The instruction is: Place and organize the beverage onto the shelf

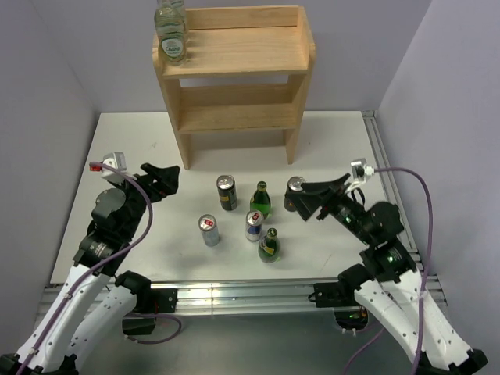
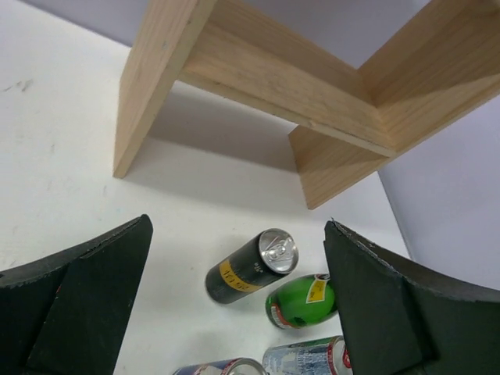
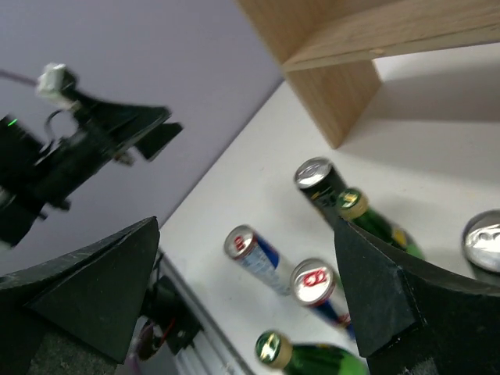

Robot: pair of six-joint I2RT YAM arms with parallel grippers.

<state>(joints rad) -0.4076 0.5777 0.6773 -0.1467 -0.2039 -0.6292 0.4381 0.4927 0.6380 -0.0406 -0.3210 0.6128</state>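
1. The fingers (image 2: pixel 86 305) of the left gripper (image 1: pixel 162 178) were spread wide with nothing between them. The right gripper (image 1: pixel 303 201) was likewise wide open and empty, its pads (image 3: pixel 398 305) clear of every drink.
2. The shelf (image 1: pixel 242 62) was stood at the far side of the table (image 1: pixel 133 148). A clear glass bottle (image 1: pixel 170 35) was already set at the left front corner of its top tier. Six drinks were stood upright in a close cluster on the table between the arms.
3. A dark can (image 1: pixel 294 186) was found just beside the right fingers, outside them, and could be knocked over by a sideways approach.
4. The rear green bottle (image 1: pixel 260 200) and front green bottle (image 1: pixel 269 244) were tall, narrow-necked and glossy. They were judged liable to be toppled if the black can with yellow label (image 1: pixel 226 192), the blue-and-silver can (image 1: pixel 254 225) or the red-topped silver can (image 1: pixel 208 230) were reached for with so broad a spread.
5. The cans were smooth metal cylinders, so a slip could be caused by a light or off-centre grip.
6. The shelf was made of pale bare wood with visible grain, flat boards and a low rim. That rim could be caught by a base carried too low, and the clear glass bottle could be struck.
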